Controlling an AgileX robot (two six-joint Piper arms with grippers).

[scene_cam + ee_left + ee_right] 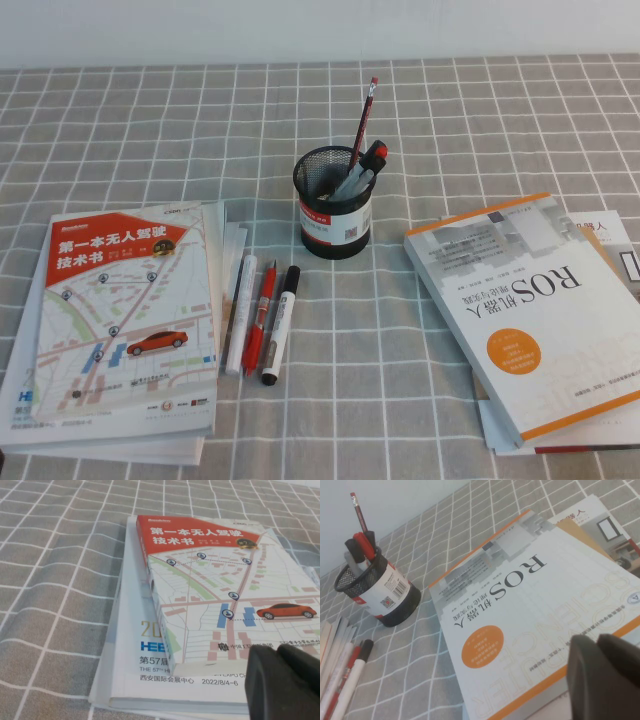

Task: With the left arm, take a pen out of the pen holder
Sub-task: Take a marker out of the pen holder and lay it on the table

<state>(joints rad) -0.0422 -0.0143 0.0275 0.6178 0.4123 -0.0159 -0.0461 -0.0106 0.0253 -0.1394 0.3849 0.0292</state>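
Note:
A black mesh pen holder [333,215] stands at the middle of the checked cloth, also seen in the right wrist view [385,592]. It holds a red pencil [362,125], a red-capped marker [372,152] and some grey pens. Neither arm shows in the high view. My left gripper [277,652] hovers over the near end of the red map book [220,590], fingers pressed together and empty. My right gripper [596,642] hangs over the near edge of the ROS book [520,605], fingers together, holding nothing.
Between the map book [125,315] and the holder lie a white pen [241,312], a red pen [258,318] and a black marker [280,323]. The ROS book [535,310] rests on other books at the right. White booklets lie under the map book.

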